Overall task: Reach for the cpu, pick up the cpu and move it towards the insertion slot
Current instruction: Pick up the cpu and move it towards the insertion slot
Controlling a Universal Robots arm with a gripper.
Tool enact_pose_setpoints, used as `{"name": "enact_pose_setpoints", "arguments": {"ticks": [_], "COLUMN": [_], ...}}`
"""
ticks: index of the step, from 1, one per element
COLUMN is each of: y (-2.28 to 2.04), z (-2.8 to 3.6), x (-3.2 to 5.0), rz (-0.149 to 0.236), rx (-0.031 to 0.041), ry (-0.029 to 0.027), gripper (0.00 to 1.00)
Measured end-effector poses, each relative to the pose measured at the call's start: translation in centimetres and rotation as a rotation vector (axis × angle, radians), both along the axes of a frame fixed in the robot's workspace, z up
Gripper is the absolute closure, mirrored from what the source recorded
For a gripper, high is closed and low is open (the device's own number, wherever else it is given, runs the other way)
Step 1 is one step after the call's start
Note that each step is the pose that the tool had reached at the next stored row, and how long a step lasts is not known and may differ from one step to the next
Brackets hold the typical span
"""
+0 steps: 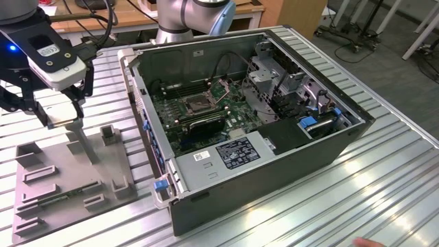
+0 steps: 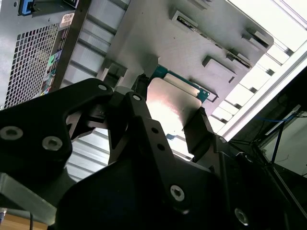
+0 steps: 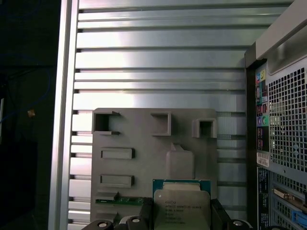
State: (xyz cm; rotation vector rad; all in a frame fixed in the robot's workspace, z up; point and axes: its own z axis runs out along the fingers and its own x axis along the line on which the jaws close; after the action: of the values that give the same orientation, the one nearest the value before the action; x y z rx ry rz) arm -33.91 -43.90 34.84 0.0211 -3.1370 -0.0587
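My gripper (image 1: 61, 117) hangs over the grey plastic fixture (image 1: 69, 175) on the exterior view's left, shut on the cpu (image 1: 60, 113), a flat silvery square held clear of the fixture. In both wrist views the cpu (image 2: 172, 103) (image 3: 182, 206) sits between the black fingers (image 2: 199, 127) (image 3: 218, 215), with its thin greenish rim showing. The fixture's tall post stands right by it. The insertion slot (image 1: 194, 103), a silver-framed socket with a dark centre, lies on the green board inside the open computer case (image 1: 274, 170), well off to the exterior view's right of the gripper.
The case's upright wall (image 1: 141, 103) stands between the gripper and the socket. The fixture carries raised blocks (image 1: 108, 135) and a narrow green circuit strip (image 3: 120, 200). All of it rests on a ribbed metal table (image 1: 384, 170). A fingertip (image 1: 370, 242) shows at the front edge.
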Motion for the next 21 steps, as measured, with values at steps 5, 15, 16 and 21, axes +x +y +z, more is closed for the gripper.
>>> {"name": "enact_pose_setpoints", "arguments": {"ticks": [5,15,16,21], "y": [0.00,0.03,0.03,0.03], "z": [0.00,-0.02,-0.01,0.06], "x": [0.13,0.58,0.58,0.58], "rz": [0.000,0.000,0.000,0.000], "rx": [0.0000,0.0000,-0.0001,-0.0001], "ry": [0.0001,0.0000,0.0001,0.0000], "gripper": [0.45,0.45,0.45,0.45]}}
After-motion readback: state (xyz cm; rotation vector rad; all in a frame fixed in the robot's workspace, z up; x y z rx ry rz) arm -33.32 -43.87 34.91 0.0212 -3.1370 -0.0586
